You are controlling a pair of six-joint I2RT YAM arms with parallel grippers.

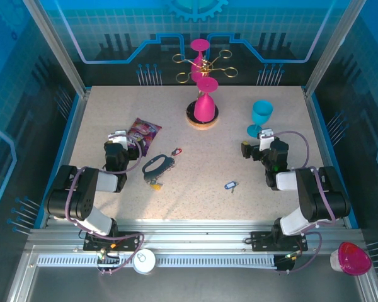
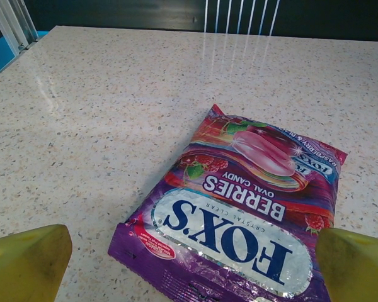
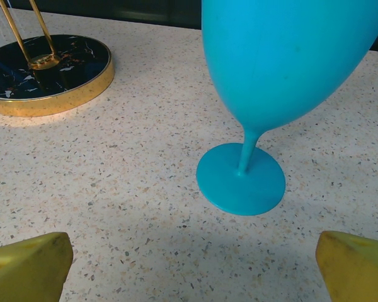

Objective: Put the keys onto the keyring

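The keys (image 1: 230,185) look tiny and slippery; pinch one by its tag. The left end effector (image 2: 189,267) and right end effector (image 3: 189,267) are spread wide.

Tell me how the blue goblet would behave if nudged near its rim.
The blue goblet probably tips easily: a wide bowl sits on a thin stem over a small foot. It looks like matte plastic, so it is likely light. On its side it would probably roll.

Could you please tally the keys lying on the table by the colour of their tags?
Small silver metal key with red plastic tag: 1
Small silver metal key with blue plastic tag: 1
Small silver metal key with yellow plastic tag: 1
Total: 3
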